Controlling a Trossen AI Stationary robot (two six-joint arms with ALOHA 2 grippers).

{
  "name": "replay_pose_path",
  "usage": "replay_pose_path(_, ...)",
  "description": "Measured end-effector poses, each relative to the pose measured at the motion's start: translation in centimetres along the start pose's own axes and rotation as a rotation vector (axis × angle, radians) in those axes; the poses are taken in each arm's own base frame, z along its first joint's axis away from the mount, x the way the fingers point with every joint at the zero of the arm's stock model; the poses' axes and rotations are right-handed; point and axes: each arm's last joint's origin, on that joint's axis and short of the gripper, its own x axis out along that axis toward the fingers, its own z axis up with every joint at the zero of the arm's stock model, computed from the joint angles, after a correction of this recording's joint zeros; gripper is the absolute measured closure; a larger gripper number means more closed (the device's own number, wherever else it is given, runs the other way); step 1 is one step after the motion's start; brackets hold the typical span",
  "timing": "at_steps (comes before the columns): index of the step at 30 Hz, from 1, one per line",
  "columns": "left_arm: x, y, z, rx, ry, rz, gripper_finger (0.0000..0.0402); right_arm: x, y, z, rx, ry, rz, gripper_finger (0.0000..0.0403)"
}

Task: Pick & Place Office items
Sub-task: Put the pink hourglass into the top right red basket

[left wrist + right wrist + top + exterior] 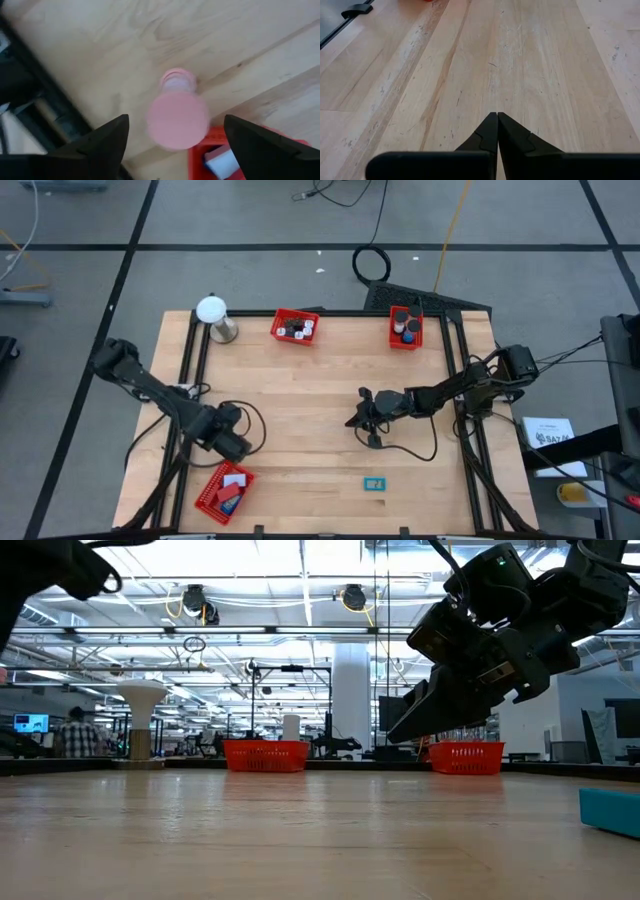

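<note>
My left gripper point(232, 448) points down, open, just beyond the far end of a red mesh tray point(223, 490) at the near left. In the left wrist view a round pink item point(177, 117) with a narrower ribbed end shows blurred between the wide-apart fingers, touching neither, over the tray's corner point(220, 150). Whether it is in the air or lying down I cannot tell. The tray holds a white piece point(236, 479) and a blue one point(228, 496). My right gripper point(358, 420) hangs shut above the table's middle. A teal item point(374, 484) lies flat near the front edge.
Two more red trays point(295, 327) point(405, 328) with small items stand at the far edge. A white ball on a silver stand point(215, 315) is at the far left. Black frame rails run along both table sides. Bare wood lies between the arms.
</note>
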Motion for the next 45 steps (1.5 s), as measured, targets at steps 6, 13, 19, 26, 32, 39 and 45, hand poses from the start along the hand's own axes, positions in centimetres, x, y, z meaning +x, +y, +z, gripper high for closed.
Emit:
replay_pose_path(6, 0.7, -0.6, 0.0, 0.012, 0.01, 0.021, 0.0072, 0.0, 0.0, 0.0, 0.0, 0.0, 0.0, 0.0401)
replay_pose_path(13, 2.0, -0.4, -0.3, -0.004, 0.023, 0.034, 0.0101, 0.0, 0.0, 0.0, -0.001, 0.0, 0.002, 0.0401)
replay_pose_path(19, 2.3, -0.5, -0.3, 0.002, 0.011, 0.019, 0.0172, 0.0, 0.1, 0.0, -0.006, 0.001, 0.005, 0.0401)
replay_pose_path(26, 1.2, -0.5, 1.4, 0.066, -0.075, -0.031, 0.0199, 0.0, 0.1, 0.0, -0.014, 0.0, 0.003, 0.0401)
replay_pose_path(32, -2.3, -1.2, 6.0, 0.18, -0.233, -0.135, 0.0199, -1.1, 0.3, 0.3, -0.02, 0.057, -0.01, 0.0401)
replay_pose_path(39, -5.4, -3.4, 13.1, 0.357, -0.413, -0.207, 0.0199, -3.9, 1.4, -0.1, -0.053, 0.129, -0.14, 0.0401)
replay_pose_path(45, -5.8, -6.9, 18.8, 0.551, -0.468, -0.203, 0.0199, -6.4, 1.5, -1.0, -0.035, 0.073, -0.138, 0.0402)
